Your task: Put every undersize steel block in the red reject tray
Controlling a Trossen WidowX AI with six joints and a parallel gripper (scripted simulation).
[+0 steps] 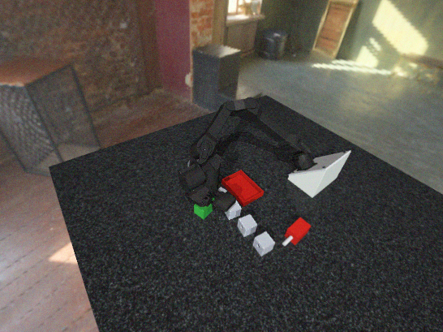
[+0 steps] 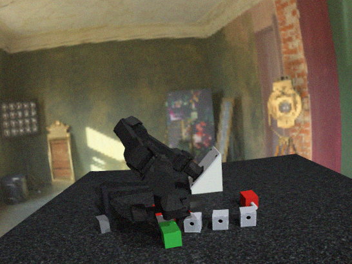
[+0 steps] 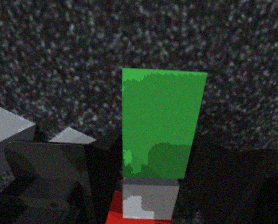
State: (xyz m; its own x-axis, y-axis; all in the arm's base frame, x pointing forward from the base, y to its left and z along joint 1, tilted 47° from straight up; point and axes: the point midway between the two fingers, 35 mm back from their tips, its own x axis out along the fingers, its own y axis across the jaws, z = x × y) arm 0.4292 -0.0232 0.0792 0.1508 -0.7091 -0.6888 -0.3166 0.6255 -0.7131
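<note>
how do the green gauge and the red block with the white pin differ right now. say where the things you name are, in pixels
The green gauge (image 1: 203, 210) (image 2: 171, 235) (image 3: 159, 120) is held in the gripper (image 1: 213, 201); the red block (image 1: 298, 230) (image 2: 249, 199) lies on the table, away from the gripper. The green gauge shows no pin, while the red block's white pin (image 1: 287, 241) (image 2: 254, 205) sticks out in plain sight. Both have boxy, single-coloured bodies.

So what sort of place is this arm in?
Probably an old, worn room or disused hall: exposed orange brickwork, patchy green plaster wall, ornate gilt clock-like piece.
</note>
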